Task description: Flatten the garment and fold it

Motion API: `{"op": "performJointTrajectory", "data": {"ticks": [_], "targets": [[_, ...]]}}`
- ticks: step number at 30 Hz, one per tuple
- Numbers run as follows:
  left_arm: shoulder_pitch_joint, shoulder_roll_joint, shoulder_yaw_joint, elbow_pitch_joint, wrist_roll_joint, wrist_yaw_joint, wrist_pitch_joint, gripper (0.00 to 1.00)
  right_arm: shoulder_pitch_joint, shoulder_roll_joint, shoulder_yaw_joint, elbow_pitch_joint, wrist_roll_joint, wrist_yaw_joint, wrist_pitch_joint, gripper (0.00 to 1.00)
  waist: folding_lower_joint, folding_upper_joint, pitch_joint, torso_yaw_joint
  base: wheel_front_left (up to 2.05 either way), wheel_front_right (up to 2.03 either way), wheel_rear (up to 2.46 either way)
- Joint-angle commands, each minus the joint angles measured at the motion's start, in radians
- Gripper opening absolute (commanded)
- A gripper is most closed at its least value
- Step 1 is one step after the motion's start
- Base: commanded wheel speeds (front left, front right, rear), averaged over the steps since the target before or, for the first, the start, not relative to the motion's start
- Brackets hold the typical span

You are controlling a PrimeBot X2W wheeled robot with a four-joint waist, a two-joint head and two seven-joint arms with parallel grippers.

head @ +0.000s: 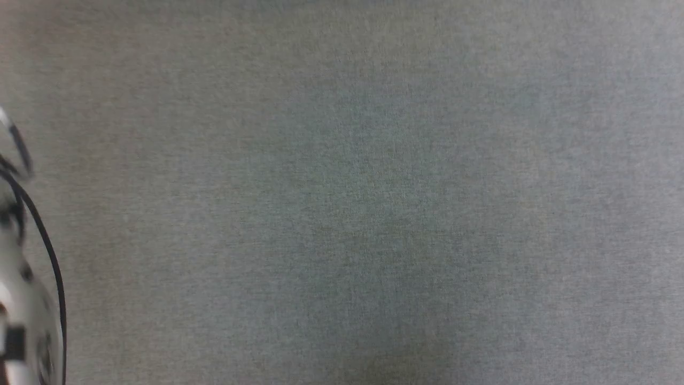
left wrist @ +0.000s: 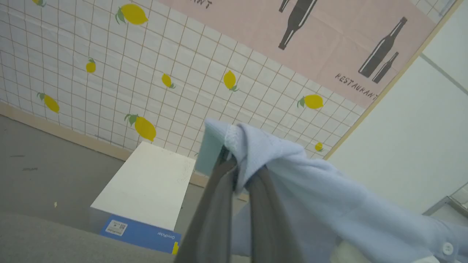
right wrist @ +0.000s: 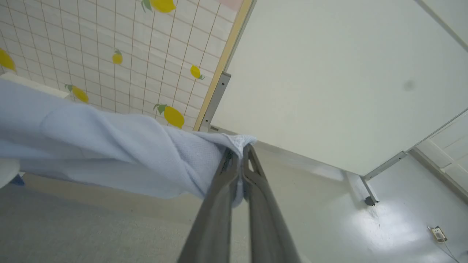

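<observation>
The garment (left wrist: pixel 321 197) is a light blue shirt, lifted in the air. In the left wrist view my left gripper (left wrist: pixel 241 164) is shut on a bunched edge of it, and the cloth trails off to the right, where a white button (left wrist: pixel 447 248) shows. In the right wrist view my right gripper (right wrist: pixel 239 153) is shut on another corner of the garment (right wrist: pixel 109 146), which stretches away to the left. The head view looks down on the grey cloth-covered table (head: pixel 342 192), with a blurred pale forearm (head: pixel 21 310) and its black cable at the left edge.
A white box with a blue side (left wrist: pixel 146 193) stands on the floor by a tiled wall with lemon prints (left wrist: pixel 146 73). A white partition panel (right wrist: pixel 329 80) and pale floor (right wrist: pixel 384 219) lie beyond the right gripper.
</observation>
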Motion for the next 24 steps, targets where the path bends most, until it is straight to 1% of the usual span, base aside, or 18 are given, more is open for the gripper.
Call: {"op": "performJointTrajectory", "data": {"ticks": [1,3,5,8,11,12,14,17,21,24], "targets": [[0.08,0.022,-0.016,0.01,0.024,-0.019,0.014,0.0,0.086,-0.01,0.012,0.007,0.029,-0.002,0.014,0.0,-0.0001,0.0,-0.083,0.02,0.0,0.0,0.0],[0.202,0.044,-0.064,0.012,0.06,-0.049,0.04,0.0,0.206,-0.021,0.026,-0.005,0.089,-0.002,0.027,0.0,-0.0001,0.0,-0.13,0.025,0.0,0.0,0.0],[0.337,0.054,-0.098,-0.008,0.082,-0.061,0.066,0.0,0.338,-0.034,0.024,-0.038,0.151,-0.002,0.04,0.0,-0.0001,0.0,-0.176,0.029,0.0,0.0,0.0],[0.559,0.027,-0.092,-0.081,0.037,-0.052,0.105,0.0,0.556,-0.048,-0.007,-0.117,0.23,-0.002,0.062,0.0,-0.0001,0.0,-0.245,0.032,0.0,0.0,0.0],[0.767,0.008,-0.093,-0.173,0.016,-0.026,0.143,0.0,0.785,-0.048,-0.081,-0.229,0.28,-0.002,0.09,0.0,-0.0001,0.0,-0.3,0.042,0.0,0.0,0.0],[0.824,0.012,-0.1,-0.196,0.027,-0.017,0.151,0.0,0.849,-0.037,-0.112,-0.261,0.289,-0.002,0.098,0.0,-0.0001,0.0,-0.316,0.043,0.0,0.0,0.0],[0.941,-0.003,-0.1,-0.245,0.02,0.008,0.168,0.0,0.984,-0.003,-0.174,-0.332,0.303,-0.002,0.118,0.0,-0.0001,0.0,-0.346,0.045,0.0,0.0,0.0],[1.102,-0.035,-0.088,-0.326,-0.008,0.053,0.191,0.0,1.166,0.076,-0.268,-0.431,0.304,-0.002,0.15,0.0,-0.0001,0.0,-0.382,0.046,0.0,0.0,0.0],[1.268,-0.065,-0.082,-0.406,-0.022,0.11,0.222,0.0,1.349,0.184,-0.372,-0.525,0.287,-0.002,0.195,0.0,-0.0001,0.0,-0.425,0.048,0.0,0.0,0.0],[1.37,-0.064,-0.081,-0.449,0.0,0.159,0.245,0.0,1.437,0.231,-0.429,-0.567,0.272,-0.002,0.22,0.0,-0.0001,0.0,-0.444,0.047,0.0,0.0,0.0]]}}
